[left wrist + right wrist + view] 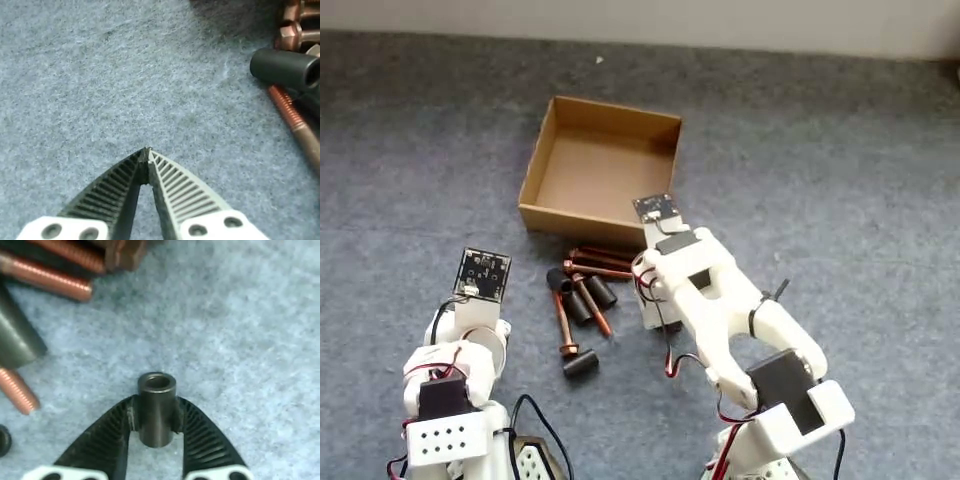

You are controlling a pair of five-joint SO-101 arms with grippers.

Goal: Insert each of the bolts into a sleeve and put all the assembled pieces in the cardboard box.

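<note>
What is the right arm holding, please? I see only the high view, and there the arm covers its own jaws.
Observer: The right jaws are shut on a dark sleeve, its open end toward the wrist camera.
Operator: Is a bolt inside it?
Observer: No, the bore looks empty; the copper bolts lie apart on the carpet.
Operator: And the left jaws?
Observer: Shut on nothing, over bare carpet near another sleeve.
</note>
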